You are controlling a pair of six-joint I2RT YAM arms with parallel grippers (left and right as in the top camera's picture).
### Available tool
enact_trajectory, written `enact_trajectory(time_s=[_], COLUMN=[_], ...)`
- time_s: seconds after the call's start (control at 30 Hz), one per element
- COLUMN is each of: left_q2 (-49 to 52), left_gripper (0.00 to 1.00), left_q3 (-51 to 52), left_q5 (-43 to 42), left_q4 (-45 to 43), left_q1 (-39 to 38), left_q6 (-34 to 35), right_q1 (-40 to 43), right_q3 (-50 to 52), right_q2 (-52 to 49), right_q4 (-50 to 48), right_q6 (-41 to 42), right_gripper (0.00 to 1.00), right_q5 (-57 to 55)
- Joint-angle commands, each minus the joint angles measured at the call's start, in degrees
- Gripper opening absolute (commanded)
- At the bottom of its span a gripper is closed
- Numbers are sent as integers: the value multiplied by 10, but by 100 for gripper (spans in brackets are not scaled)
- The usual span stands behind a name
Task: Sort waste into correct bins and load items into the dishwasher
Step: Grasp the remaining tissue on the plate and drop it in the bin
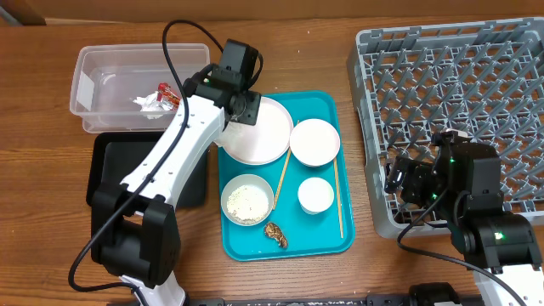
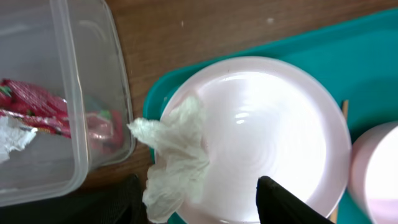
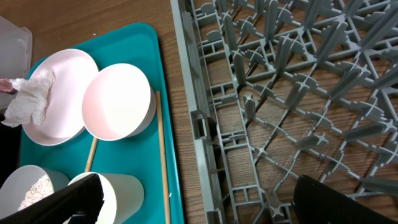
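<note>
A crumpled white napkin (image 2: 177, 158) lies on the left rim of the round white plate (image 2: 267, 130), on the teal tray. My left gripper (image 2: 205, 205) hangs open just above it, one finger on each side, not closed on it. The napkin also shows in the right wrist view (image 3: 31, 99). The clear tub (image 1: 140, 85) holds a red wrapper (image 2: 37, 109) and a white scrap. An empty bowl (image 1: 314, 140), a cup (image 1: 315, 195), a bowl of rice (image 1: 247, 201), a brown scrap (image 1: 276, 234) and two chopsticks (image 1: 338, 200) sit on the tray. My right gripper (image 3: 205, 208) is open and empty over the left edge of the grey dish rack (image 1: 459, 102).
The black tray (image 1: 110, 170) lies in front of the clear tub, left of the teal tray (image 1: 327, 242). My left arm reaches across the black tray. The dish rack wall stands close to the teal tray's right side.
</note>
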State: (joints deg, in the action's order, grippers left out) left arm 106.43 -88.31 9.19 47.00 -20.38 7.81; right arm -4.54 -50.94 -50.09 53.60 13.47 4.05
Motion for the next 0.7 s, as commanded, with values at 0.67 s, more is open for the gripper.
enact_trajectory(time_s=[0.67], left_q2=[132], left_gripper=[64], left_q3=[19], left_q5=[30], left_q4=[-3], left_q1=[5], left_q6=[-18], right_q1=[1], right_q3=[-17], right_q2=[5], right_q4=[-3], right_q6=[1], right_gripper=[100], right_q5=[-1])
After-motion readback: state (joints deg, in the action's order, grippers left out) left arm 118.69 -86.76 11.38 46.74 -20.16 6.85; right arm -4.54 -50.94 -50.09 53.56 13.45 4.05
